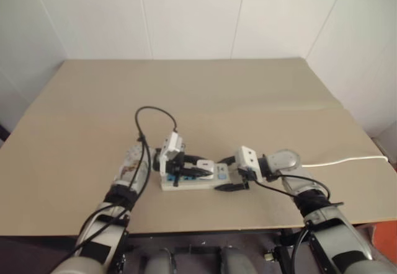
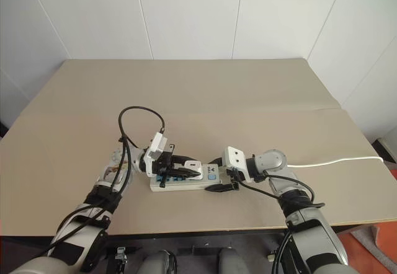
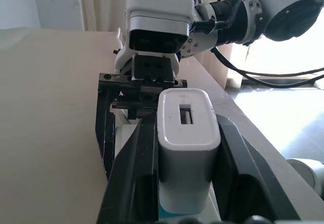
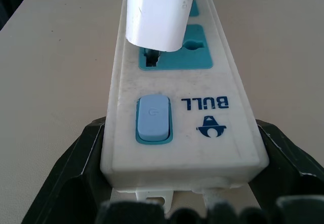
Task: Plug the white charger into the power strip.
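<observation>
- My left gripper is closed tight on the white charger, holding it above the power strip — its prongs are at the blue socket next to the switch, seemingly partly in.
- My right gripper has its fingers on both sides of the strip's switch end — I judge this keeps the strip from sliding when I push.
- The strip lies on the table, its cord running away from the switch end.
- Beside the switch I read "BULL" with a small logo.

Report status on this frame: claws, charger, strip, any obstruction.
Left claw shut on the white charger, over a socket. Right claw clamps the power strip at its switch end. Nothing blocking.
</observation>
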You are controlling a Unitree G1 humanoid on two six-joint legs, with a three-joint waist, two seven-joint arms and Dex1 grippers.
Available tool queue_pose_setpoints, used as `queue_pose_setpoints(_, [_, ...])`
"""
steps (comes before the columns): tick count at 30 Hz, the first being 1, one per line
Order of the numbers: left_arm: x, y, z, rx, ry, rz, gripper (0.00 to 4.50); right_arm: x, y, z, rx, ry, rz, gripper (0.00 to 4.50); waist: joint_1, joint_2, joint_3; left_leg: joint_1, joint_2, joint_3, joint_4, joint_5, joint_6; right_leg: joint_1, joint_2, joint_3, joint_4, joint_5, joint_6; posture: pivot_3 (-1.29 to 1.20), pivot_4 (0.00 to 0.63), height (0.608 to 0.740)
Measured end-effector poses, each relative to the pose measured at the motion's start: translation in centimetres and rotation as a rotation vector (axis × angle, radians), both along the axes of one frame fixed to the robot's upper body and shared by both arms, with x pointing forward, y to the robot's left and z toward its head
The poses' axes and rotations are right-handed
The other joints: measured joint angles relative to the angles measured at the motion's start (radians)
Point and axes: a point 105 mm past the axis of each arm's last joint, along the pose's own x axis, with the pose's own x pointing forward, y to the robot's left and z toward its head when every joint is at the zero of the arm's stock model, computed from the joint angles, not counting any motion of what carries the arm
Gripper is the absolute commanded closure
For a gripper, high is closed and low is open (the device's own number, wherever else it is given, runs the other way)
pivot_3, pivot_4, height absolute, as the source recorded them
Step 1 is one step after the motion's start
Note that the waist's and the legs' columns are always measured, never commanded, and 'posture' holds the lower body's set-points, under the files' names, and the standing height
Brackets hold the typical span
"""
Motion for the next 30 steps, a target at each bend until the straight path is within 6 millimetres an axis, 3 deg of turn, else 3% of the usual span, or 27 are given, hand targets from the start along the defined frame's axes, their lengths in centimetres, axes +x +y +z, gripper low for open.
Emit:
queue_pose_setpoints(27, [-0.1, -0.6, -1.8, 0.061, -0.003, 0.068, 3.49, 0.1, -0.2, -1.0, -0.014, 0.002, -0.017, 1.08, 0.008, 0.003, -0.033, 0.005, 0.0, 0.0, -0.002, 0.0, 0.0, 0.004, 0.0, 0.0, -0.003, -0.004, 0.0, 0.0, 0.15, 0.74])
queue_pose_setpoints(30, [0.0, -0.3, -2.3, 0.094, 0.002, 0.083, 2.56, 0.0, -0.2, -1.0, -0.015, -0.004, -0.012, 1.08, 0.007, 0.003, -0.033, 0.005, 0.0, 0.0, -0.003, 0.0, 0.0, 0.004, 0.0, 0.0, -0.003, -0.007, -0.004, 0.0, 0.15, 0.74])
